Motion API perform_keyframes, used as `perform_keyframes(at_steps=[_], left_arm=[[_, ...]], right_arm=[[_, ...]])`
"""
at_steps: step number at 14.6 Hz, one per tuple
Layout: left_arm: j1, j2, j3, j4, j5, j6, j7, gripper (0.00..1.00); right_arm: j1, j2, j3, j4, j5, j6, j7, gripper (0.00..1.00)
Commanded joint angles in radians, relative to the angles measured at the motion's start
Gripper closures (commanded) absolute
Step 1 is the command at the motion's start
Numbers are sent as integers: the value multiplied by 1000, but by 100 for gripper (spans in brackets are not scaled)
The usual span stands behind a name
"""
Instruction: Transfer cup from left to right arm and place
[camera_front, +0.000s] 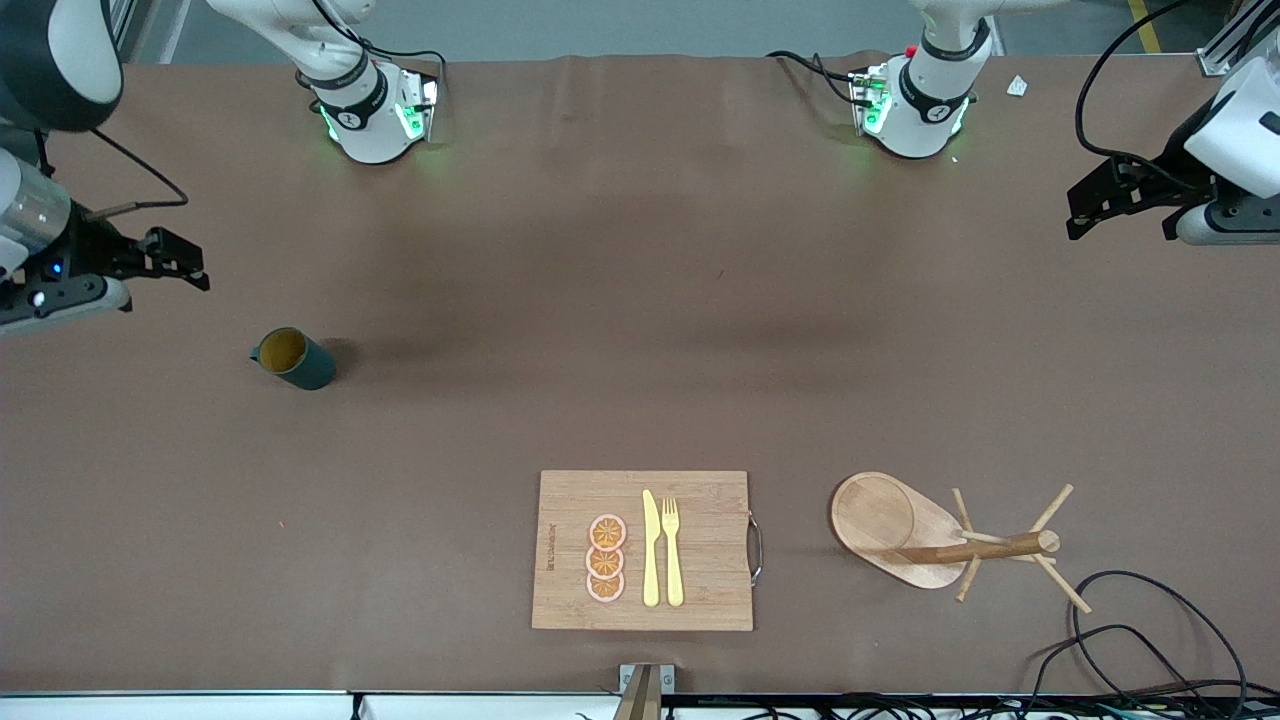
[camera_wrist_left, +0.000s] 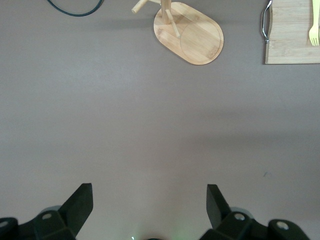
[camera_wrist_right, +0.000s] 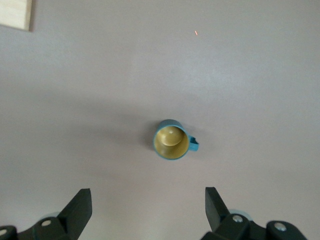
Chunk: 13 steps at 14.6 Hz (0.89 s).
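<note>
So the small dark teal cylindrical mug with the mustard-yellow inside (camera_front: 294, 359) is standing upright on the brown tabletop (camera_front: 640, 300), toward the right arm's end of the table, roughly midway between the edge where the arm bases sit and the edge nearest the front camera. Its little handle sticks out toward that end edge. Nothing is touching it.

The right gripper (camera_front: 178, 262) hangs in the air over the table near the right arm's end edge, close to the mug but clear of it. In the right wrist view its two black fingers (camera_wrist_right: 77, 207) are spread wide, empty, with the mug (camera_wrist_right: 173, 139) sitting between them farther off.

The left gripper (camera_front: 1105, 200) is parked over the left arm's end edge, well apart from the mug. Fingers (camera_wrist_left: 80, 202) wide there too, holding nothing.

Along the edge nearest the front camera there's a rectangular bamboo cutting board with a metal handle (camera_front: 700, 590), carrying three orange slices (camera_front: 606, 558), a yellow plastic knife (camera_front: 651, 548) and a yellow plastic fork (camera_front: 672, 550). Beside it, toward the left arm's end, stands a wooden mug tree on an oval base (camera_front: 885, 520), with black cables (camera_front: 1140, 630) near that corner.
</note>
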Motion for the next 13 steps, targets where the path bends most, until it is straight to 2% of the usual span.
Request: perform_keyframes(at_steps=[1,3,5,13], left_arm=[[3,-11,-2,8,2,-10,7,0],[2,-10,-3,3,4,-10,-4,0],[2,-10,-2,5,2,-10,-6,0],[-8,12,-8,3,2,-36,1,0]], right_arm=[[34,-58,4,0,18,-42,164,0],[60,-71,4,13,18,-83,270,0],[59,-70,-5,46,18,-109,295,0],[-23,-44,-32,111,24,-129,201,0]])
